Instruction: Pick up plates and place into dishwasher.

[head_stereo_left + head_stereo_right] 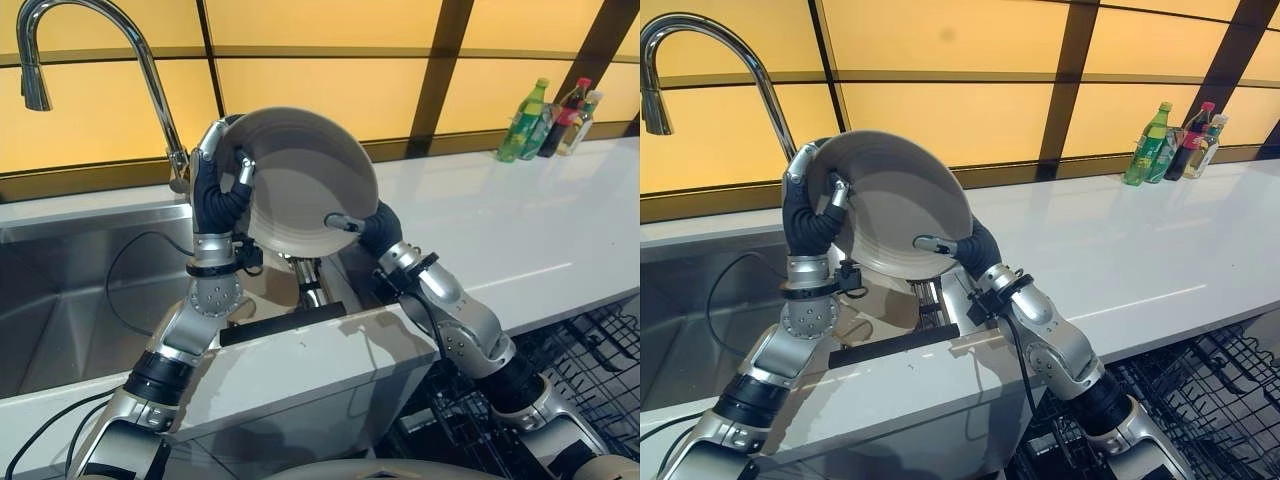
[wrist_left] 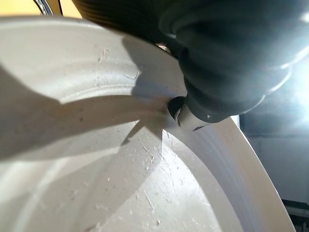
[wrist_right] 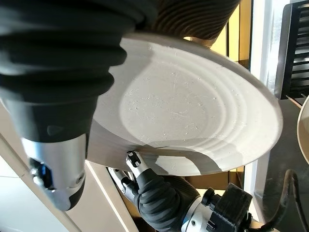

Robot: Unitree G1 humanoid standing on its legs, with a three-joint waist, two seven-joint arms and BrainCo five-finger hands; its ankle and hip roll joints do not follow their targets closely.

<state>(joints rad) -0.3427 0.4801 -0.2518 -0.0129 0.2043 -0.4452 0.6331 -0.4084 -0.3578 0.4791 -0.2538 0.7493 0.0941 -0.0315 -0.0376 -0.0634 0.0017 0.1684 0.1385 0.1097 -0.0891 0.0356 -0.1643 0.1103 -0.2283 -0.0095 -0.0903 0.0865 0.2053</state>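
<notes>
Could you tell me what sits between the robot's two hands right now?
The plate, tilted on edge above the sink: the left hand grips its left rim, the right hand is open at its lower right rim, seen in both eye views.

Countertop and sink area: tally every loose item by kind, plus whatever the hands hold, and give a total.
Plates: 1, the white plate, tilted above the sink, gripped by the left hand, with the right hand open at the opposite rim.
Bottles: 4, the bottles grouped at the far right end of the countertop.
Other dishes: at least 1, in the sink.
Total: at least 6
</notes>
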